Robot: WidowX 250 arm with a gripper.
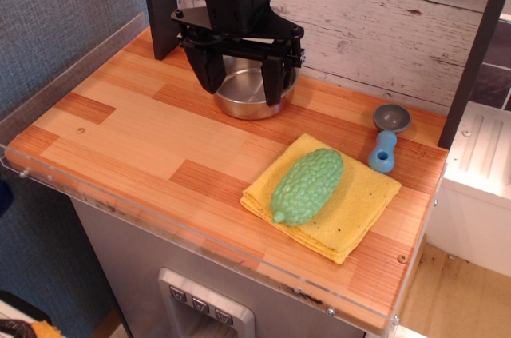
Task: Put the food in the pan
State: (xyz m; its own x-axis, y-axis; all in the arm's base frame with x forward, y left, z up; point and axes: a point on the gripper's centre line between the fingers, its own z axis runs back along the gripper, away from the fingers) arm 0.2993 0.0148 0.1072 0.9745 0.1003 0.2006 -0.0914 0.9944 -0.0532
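The food (307, 185) is a light green knobbly toy vegetable lying on a folded yellow cloth (327, 198) at the front right of the wooden table. The pan (249, 95) is a small shiny steel bowl at the back of the table. My gripper (242, 82) is black, with its fingers spread open, and hangs right over the pan, partly hiding it. It holds nothing. The food lies well to the front right of the gripper.
A small grey scoop with a blue handle (388, 137) lies at the back right. A white plank wall (375, 10) stands behind the table. Clear plastic guards (72, 58) line the left and front edges. A dark post (475, 50) stands at the right.
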